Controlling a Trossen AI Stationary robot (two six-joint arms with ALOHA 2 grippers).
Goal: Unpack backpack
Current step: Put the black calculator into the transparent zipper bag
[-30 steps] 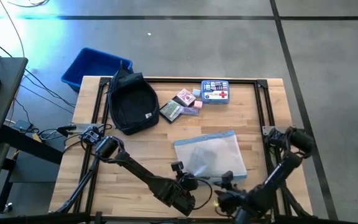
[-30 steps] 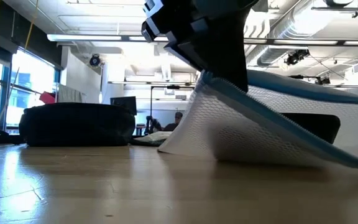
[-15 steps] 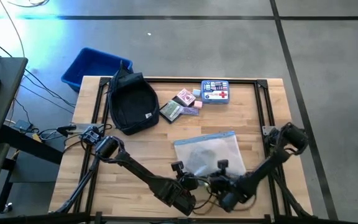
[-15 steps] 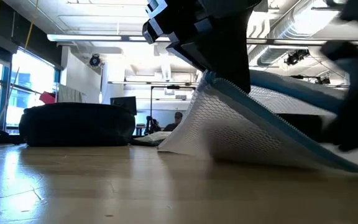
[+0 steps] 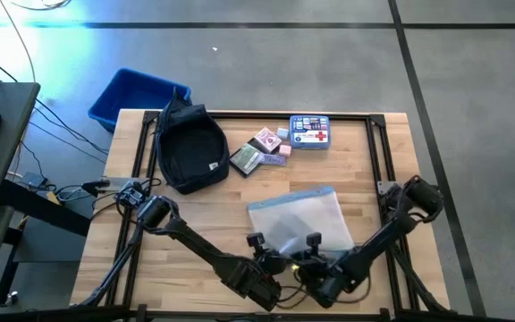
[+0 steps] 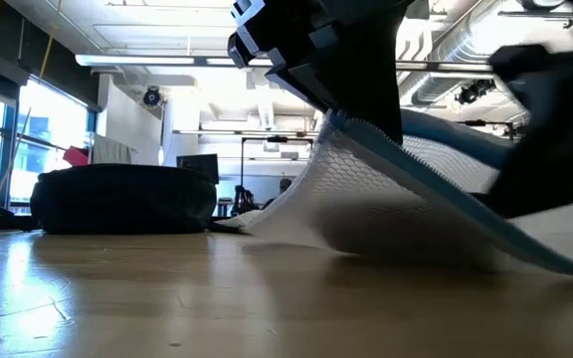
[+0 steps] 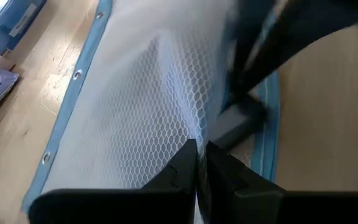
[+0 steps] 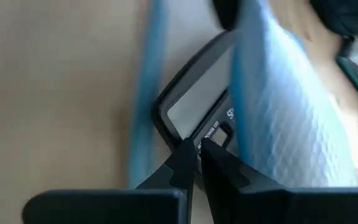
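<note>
A white mesh pouch (image 5: 300, 217) with blue trim lies at the table's near middle, its near edge raised. My left gripper (image 7: 196, 151) is shut on that edge. My right gripper (image 8: 195, 149), fingers shut, reaches from the right into the pouch's open mouth, between its two blue zipper edges. Its tips stand at the corner of a flat black calculator (image 8: 194, 106) inside. The dark navy backpack (image 5: 189, 148) rests flat on the far left of the table, away from both grippers. My left gripper pinches the mesh pouch's near edge (image 7: 188, 134) between its two fingers, coming from above and the near side. That edge (image 6: 338, 127) is held up off the table, while the pouch's far part lies on the wood. My right gripper's fingertips (image 8: 188, 155) overlap the black calculator's corner (image 8: 213, 134); I cannot tell whether they touch it.
A blue first-aid tin (image 5: 309, 131) and several small card packs (image 5: 259, 150) lie at the far middle. A bright blue bin (image 5: 137, 96) stands off the table's far left corner. A black frame (image 5: 374, 143) runs along the table's edges.
My right gripper has moved a short way toward the left, into the pouch's raised mouth beside my left gripper. The pouch's far part has slid slightly left. My left gripper has kept the near edge held up.
</note>
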